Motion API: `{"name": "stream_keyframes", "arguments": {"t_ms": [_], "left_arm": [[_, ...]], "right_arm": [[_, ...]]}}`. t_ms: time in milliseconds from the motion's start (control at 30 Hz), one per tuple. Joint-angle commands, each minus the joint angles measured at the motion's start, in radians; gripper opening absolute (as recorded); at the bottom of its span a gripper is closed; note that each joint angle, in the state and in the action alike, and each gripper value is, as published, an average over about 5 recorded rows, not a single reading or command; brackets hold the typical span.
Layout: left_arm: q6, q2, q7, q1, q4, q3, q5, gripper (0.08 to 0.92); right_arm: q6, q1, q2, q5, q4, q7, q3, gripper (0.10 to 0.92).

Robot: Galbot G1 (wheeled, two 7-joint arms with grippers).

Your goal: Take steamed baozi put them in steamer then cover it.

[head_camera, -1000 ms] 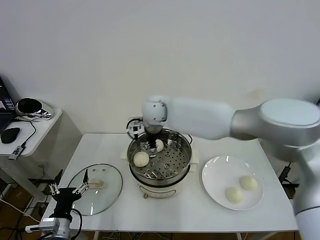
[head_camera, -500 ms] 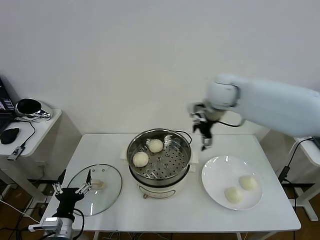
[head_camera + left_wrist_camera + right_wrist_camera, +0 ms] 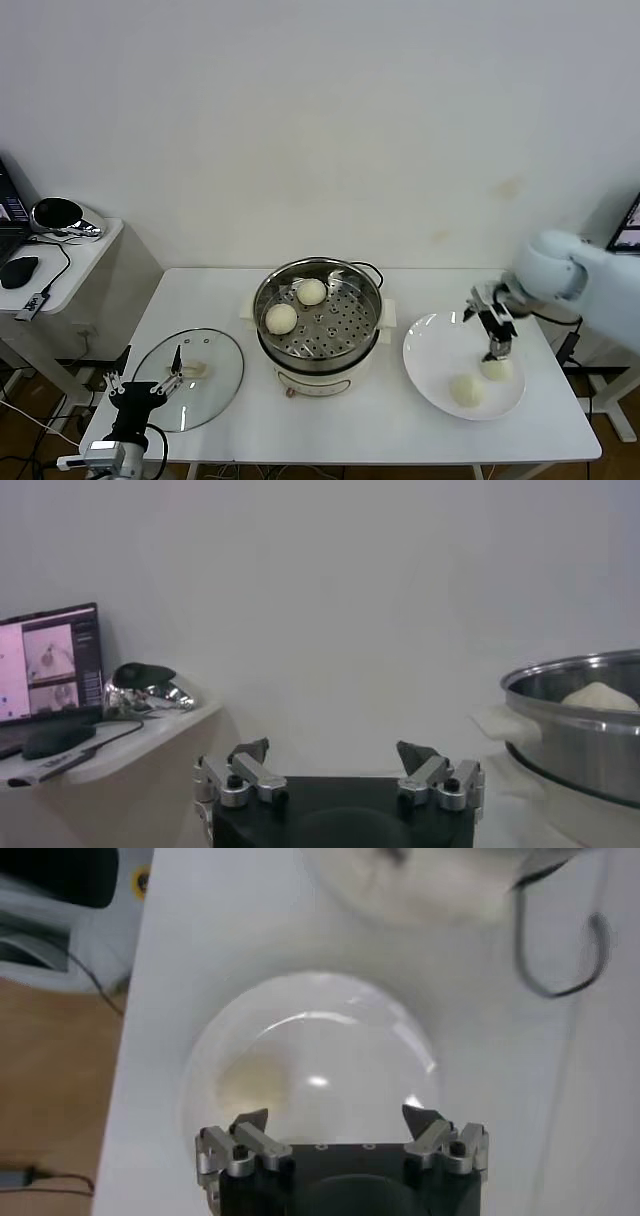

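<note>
Swinging away from the steamer (image 3: 318, 318), the right arm has crossed to the far side of the table and now hangs its right gripper (image 3: 494, 343) over the white plate (image 3: 432, 352), fingers spread apart and empty, pointing down just above the nearer-to-wall baozi (image 3: 495, 368). A second plate bun (image 3: 463, 389) sits just beside it, toward the table's front edge. From the right wrist camera the plate (image 3: 400, 1048) fills the space below the open fingers (image 3: 250, 1124), with one pale bun (image 3: 250, 1080) showing on it.

Over in the steel pot, two steamed baozi rest on the perforated tray: one at the back (image 3: 311, 291), one nearer the robot's left (image 3: 281, 318), close together but not touching. The pot is uncovered.

The glass cover (image 3: 210, 375) lies flat on the white table (image 3: 400, 440) to the steamer's left, cream handle up. The left gripper (image 3: 140, 389) is parked well above the table's front-left corner, close to the lid's edge, jaws wide apart and holding nothing. Its wrist camera looks level across at the steamer wall (image 3: 580, 735), a bun top (image 3: 598, 694) peeking over the rim.

A side desk (image 3: 70, 265) stands off to the left.
</note>
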Motion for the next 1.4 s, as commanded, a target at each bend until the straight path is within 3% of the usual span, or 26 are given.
{"name": "stream_keyframes", "arguments": {"t_ms": [33,1033,1400], "left_arm": [[-0.001,-0.004,0.000,0.003,-0.001,0.001,0.006,0.823],[-0.007,-0.011,-0.002,0.011,0.011,-0.027,0.003,0.823],[-0.007,-0.014,-0.002,0.010,0.009,-0.023,0.003,0.823]], "right_arm": [[0.033,-0.298,-0.103,-0.101,0.036,0.015,0.175,0.823],[0.008,-0.453,0.118,-0.140,-0.163,0.131,0.287,0.818],[0.006,-0.440,0.119,-0.140,-0.165,0.118,0.290,0.683]]}}
